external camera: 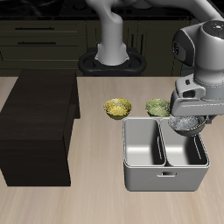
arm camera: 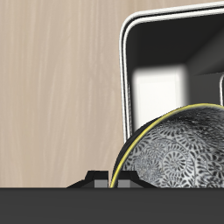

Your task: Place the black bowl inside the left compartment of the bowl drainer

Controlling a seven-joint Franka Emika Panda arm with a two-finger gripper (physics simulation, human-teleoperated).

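Gripper (external camera: 190, 119): clamped on black bowl (external camera: 187, 125), above bowl drainer (external camera: 140, 171).
Risk: early release, bowl catches rim or centre wall, tips.

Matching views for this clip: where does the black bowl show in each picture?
Exterior view: black bowl hangs under the gripper, over the bowl drainer's back rim.
Wrist view: black bowl fills the foreground, near the gripper.
Shared landmark: the bowl drainer.

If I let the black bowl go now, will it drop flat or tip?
Probably tips: the black bowl hangs tilted from the pincer, seemingly gripped at its rim. It looks rigid and round, so it may rock or slide down the drainer wall before settling.
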